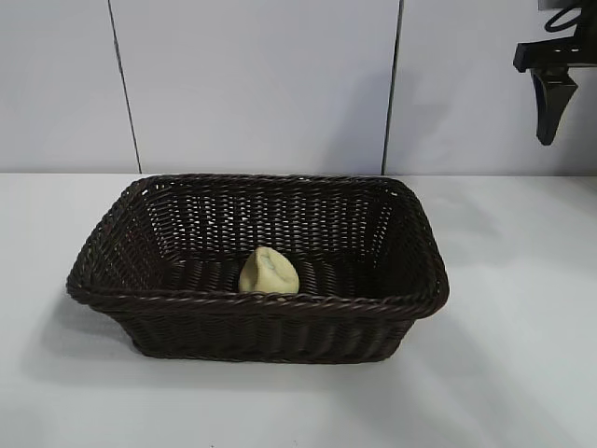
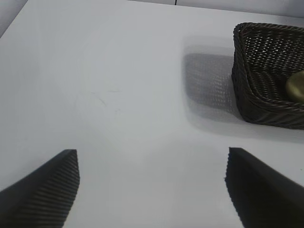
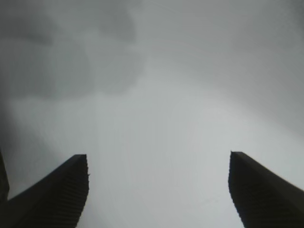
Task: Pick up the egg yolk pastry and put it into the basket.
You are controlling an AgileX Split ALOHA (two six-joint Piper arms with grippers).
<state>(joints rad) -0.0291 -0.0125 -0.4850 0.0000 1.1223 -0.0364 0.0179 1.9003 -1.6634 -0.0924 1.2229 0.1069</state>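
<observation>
The pale yellow egg yolk pastry (image 1: pixel 269 272) lies inside the dark brown wicker basket (image 1: pixel 420 245), near its front wall. In the left wrist view the basket (image 2: pixel 251 90) shows off to one side with the pastry (image 2: pixel 296 85) in it. My left gripper (image 2: pixel 152 156) is open over bare table, well away from the basket, with nothing between its fingers. My right gripper (image 3: pixel 159 156) is open and empty too; in the exterior view it hangs high at the far right (image 1: pixel 550 103), above the table.
The white table (image 1: pixel 522 355) spreads wide on all sides of the basket. A pale panelled wall (image 1: pixel 261 84) stands behind it.
</observation>
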